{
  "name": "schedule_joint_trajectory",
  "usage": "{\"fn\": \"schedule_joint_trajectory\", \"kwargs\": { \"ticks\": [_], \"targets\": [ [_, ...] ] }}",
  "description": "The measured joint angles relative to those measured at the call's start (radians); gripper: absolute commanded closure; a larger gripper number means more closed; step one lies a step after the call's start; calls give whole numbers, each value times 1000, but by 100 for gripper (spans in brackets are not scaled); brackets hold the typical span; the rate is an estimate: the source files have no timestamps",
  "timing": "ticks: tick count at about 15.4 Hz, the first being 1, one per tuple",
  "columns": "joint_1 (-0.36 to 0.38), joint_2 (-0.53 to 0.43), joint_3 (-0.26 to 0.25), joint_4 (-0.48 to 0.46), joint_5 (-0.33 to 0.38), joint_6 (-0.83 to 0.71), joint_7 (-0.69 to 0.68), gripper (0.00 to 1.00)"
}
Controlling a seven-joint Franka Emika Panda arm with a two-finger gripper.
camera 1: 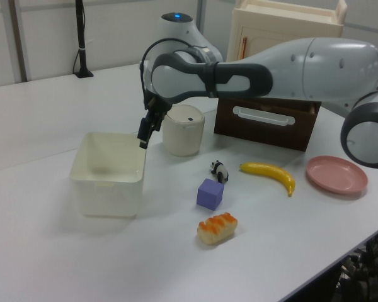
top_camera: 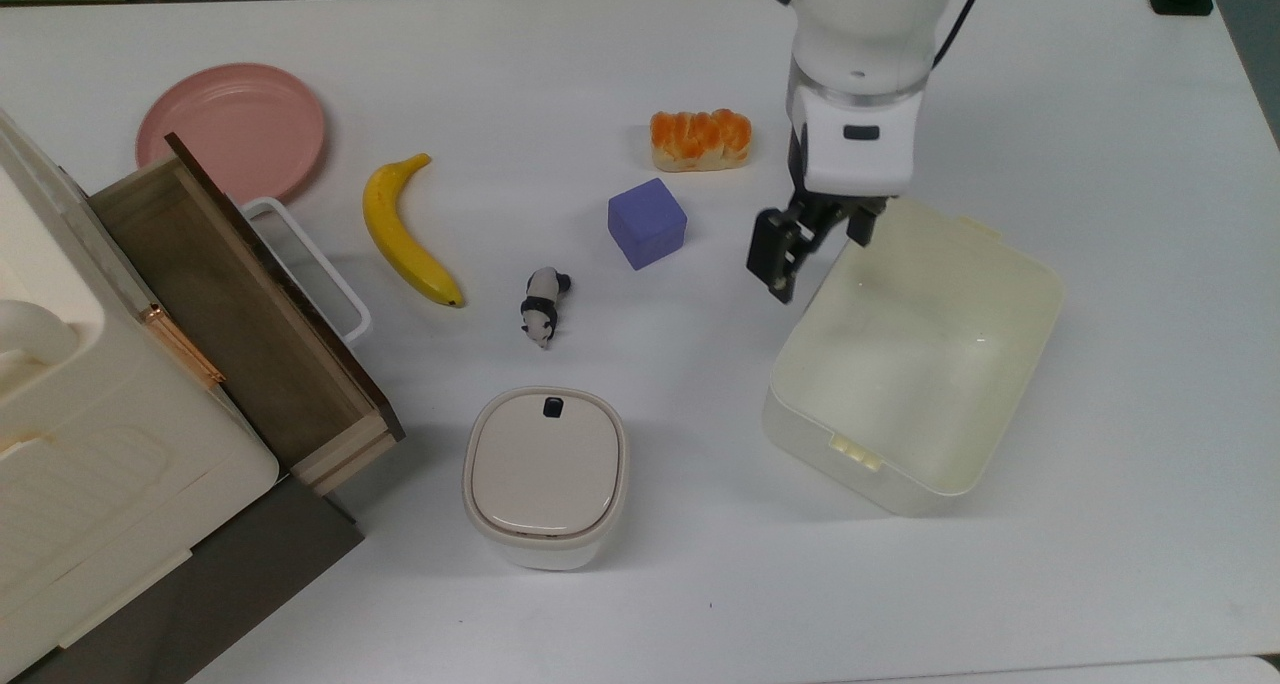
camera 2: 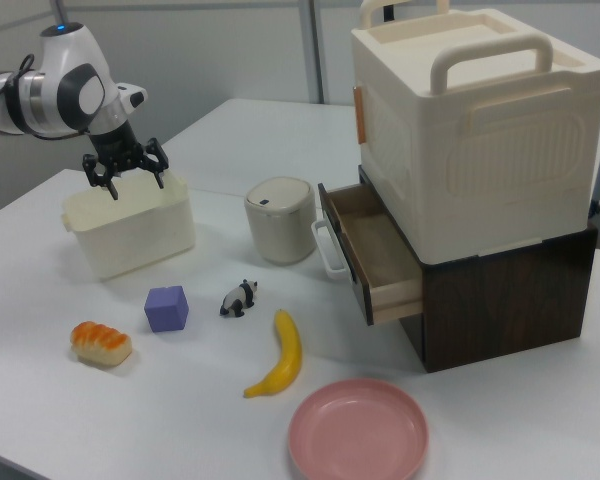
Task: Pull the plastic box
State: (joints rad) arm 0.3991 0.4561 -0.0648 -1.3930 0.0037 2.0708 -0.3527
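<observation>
Directly below the end effector (top_camera: 816, 252) sits the plastic box (top_camera: 915, 356), open side up on the white tabletop (top_camera: 1100, 114). The end effector hangs released, fingers spread, over the box's near-corner rim: in the top view one finger (top_camera: 776, 254) falls outside the wall toward the top view's left, the other (top_camera: 862, 224) over the inside. Most of the box extends away from the end effector toward the top view's lower right. The box's long axis runs diagonally in the top view, from upper right to lower left, with a latch tab (top_camera: 856, 452) on its lower short side. Left of the end effector in the top view lie a purple cube (top_camera: 647, 223) and a bread loaf (top_camera: 700, 140).
</observation>
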Motion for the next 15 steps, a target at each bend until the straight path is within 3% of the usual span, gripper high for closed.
{"fn": "schedule_joint_trajectory", "kwargs": {
  "ticks": [9, 15],
  "targets": [
    [55, 97, 5, 9, 0, 84, -39, 0],
    [50, 78, 4, 32, 1, -220, -211, 0]
  ]
}}
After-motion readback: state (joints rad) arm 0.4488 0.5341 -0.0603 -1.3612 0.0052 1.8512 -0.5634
